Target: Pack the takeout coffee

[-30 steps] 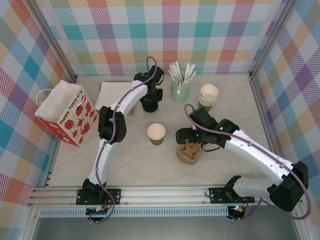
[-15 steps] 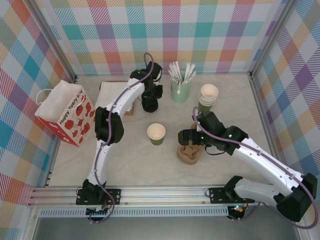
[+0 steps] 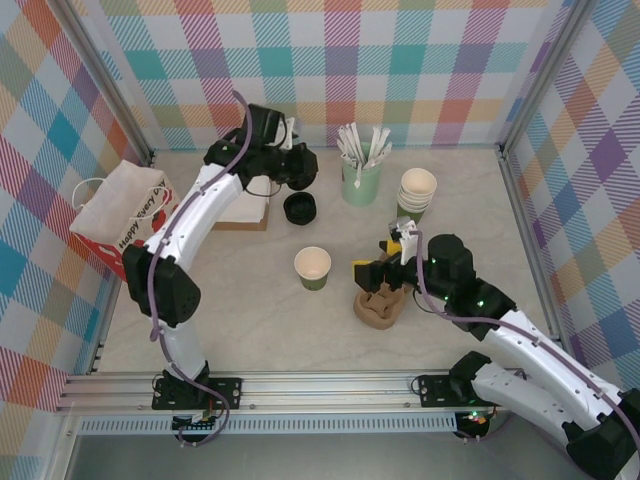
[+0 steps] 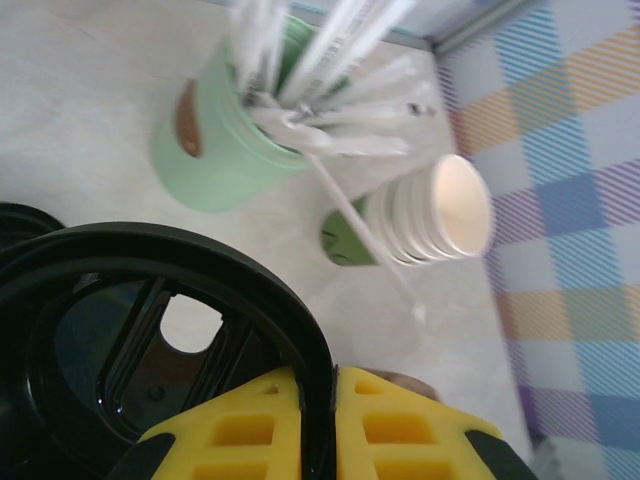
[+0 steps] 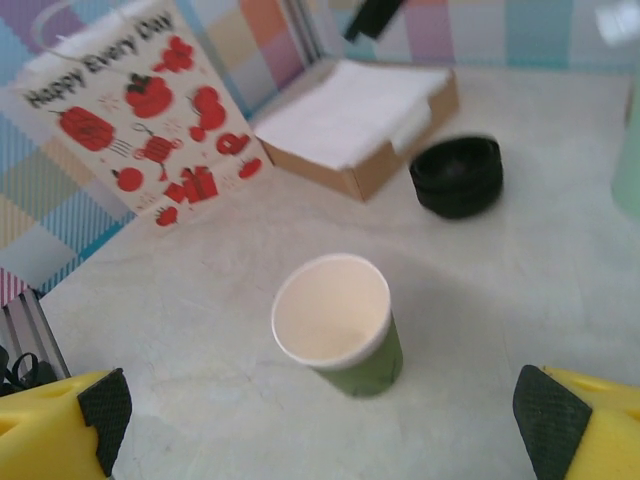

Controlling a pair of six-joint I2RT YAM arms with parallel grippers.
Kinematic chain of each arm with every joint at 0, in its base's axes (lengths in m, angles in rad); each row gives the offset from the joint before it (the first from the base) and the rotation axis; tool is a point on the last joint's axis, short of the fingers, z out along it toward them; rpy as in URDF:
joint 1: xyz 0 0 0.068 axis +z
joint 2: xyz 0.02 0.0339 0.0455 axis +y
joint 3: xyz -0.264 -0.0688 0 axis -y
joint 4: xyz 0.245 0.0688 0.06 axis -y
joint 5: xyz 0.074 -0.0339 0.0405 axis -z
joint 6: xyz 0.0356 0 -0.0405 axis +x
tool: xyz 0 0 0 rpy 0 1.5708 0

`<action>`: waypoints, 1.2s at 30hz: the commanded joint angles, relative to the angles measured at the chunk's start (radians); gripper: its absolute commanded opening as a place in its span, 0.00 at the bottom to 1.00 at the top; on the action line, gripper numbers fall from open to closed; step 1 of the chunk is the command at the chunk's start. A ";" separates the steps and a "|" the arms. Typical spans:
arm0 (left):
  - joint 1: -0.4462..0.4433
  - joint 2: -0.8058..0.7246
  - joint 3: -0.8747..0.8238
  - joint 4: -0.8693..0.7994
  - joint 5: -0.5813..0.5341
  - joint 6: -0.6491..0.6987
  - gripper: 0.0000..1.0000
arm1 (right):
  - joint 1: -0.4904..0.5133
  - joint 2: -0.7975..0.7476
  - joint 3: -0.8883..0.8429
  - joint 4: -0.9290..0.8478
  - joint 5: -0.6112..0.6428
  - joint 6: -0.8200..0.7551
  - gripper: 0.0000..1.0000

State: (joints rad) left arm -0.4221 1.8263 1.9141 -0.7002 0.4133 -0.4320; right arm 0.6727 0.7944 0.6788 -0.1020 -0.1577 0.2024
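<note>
Pale tabletop [image 3: 250,310]: green cup [image 3: 312,267] lidless, cream inside. Left gripper [image 4: 320,410] behind cup, clamped on black lid [image 4: 230,265]. Right gripper [image 5: 328,408] beside cup, spread wide, empty.

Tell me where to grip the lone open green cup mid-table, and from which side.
I'd pinch the green cup across its side wall under the rim, approaching level from the near right: it stands upright, apart from other things, tapering downward.
</note>
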 commanded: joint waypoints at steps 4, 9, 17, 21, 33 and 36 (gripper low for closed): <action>0.011 -0.179 -0.150 0.107 0.261 -0.072 0.11 | -0.026 0.025 -0.039 0.283 -0.172 -0.352 1.00; 0.011 -0.291 -0.263 0.145 0.352 -0.083 0.09 | -0.066 0.064 -0.058 0.408 -0.275 -0.446 1.00; 0.003 -0.411 -0.462 0.348 0.481 -0.243 0.08 | -0.154 0.155 -0.041 0.577 -0.437 -0.431 1.00; -0.002 -0.444 -0.490 0.371 0.491 -0.279 0.08 | -0.154 0.231 -0.003 0.661 -0.474 -0.405 1.00; -0.036 -0.484 -0.554 0.462 0.472 -0.393 0.06 | -0.154 0.446 0.136 0.828 -0.511 -0.363 1.00; -0.041 -0.484 -0.562 0.477 0.461 -0.406 0.06 | -0.154 0.488 0.169 0.831 -0.536 -0.357 1.00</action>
State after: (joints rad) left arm -0.4519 1.3674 1.3720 -0.2745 0.8722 -0.8074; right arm 0.5201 1.2564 0.8024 0.6662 -0.6407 -0.1677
